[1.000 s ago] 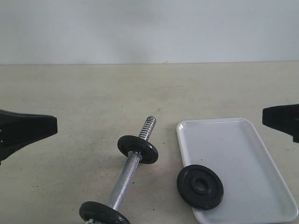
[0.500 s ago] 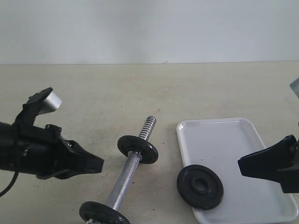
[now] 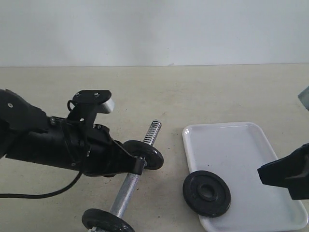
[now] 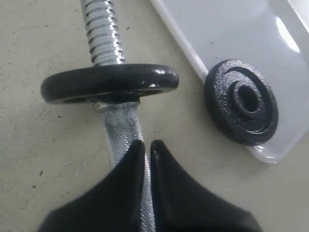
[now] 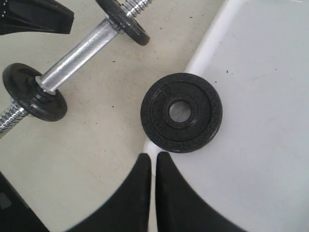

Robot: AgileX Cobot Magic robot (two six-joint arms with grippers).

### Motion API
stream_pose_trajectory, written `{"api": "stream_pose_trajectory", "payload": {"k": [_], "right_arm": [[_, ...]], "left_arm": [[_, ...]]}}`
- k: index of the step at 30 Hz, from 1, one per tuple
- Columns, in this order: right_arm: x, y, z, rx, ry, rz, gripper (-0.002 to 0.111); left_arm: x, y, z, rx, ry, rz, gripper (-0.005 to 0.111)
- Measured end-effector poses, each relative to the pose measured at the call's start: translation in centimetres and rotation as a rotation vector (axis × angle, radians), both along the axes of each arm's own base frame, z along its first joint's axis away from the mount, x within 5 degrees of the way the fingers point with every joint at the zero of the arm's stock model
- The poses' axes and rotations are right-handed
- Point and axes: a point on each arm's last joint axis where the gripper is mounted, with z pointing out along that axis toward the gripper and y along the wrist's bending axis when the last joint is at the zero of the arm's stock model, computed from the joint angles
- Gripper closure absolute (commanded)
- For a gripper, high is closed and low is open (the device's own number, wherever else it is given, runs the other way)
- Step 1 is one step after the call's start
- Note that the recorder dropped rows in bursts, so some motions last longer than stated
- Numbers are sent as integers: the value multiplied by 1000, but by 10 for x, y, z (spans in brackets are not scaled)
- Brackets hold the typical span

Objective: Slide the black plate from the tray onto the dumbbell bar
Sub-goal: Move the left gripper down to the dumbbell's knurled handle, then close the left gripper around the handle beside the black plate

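Observation:
The black plate (image 3: 207,193) (image 4: 241,101) (image 5: 181,112) lies flat on the near left corner of the white tray (image 3: 241,145) (image 5: 260,72), overhanging its rim. The dumbbell bar (image 3: 126,191) (image 4: 120,133) (image 5: 79,53) lies on the table to the tray's left, with two black plates (image 3: 145,153) (image 3: 106,222) on it and its threaded end (image 3: 153,131) bare. My left gripper (image 3: 137,165) (image 4: 147,143) is shut, its tips over the knurled handle just in front of the upper plate. My right gripper (image 3: 263,174) (image 5: 153,155) is shut and empty, over the tray to the right of the loose plate.
The beige table (image 3: 203,92) stretches back to a pale wall. The left arm's black body and cable (image 3: 48,145) lie across the table's left side. The tray's rim (image 4: 193,58) runs close beside the bar's upper plate.
My left arm has swept right across the table until its shut tips reached the bar. My right gripper came in over the tray's right side, then drew back slightly to the right.

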Motion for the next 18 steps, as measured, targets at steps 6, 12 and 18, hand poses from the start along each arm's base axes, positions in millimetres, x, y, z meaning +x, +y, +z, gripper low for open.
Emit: {"api": "stream_pose_trajectory", "payload": {"k": [6,12,18], "right_arm": [[0,0,0,1,6,-11,109],[0,0,0,1,7,-13,109],[0,0,0,0,7,-12,109]], "left_arm": [[0,-5,-15,46,13,-2,102],[1,-5,-14,50,1,7,102],[1,-5,-14,65,-20,-25,102]]}}
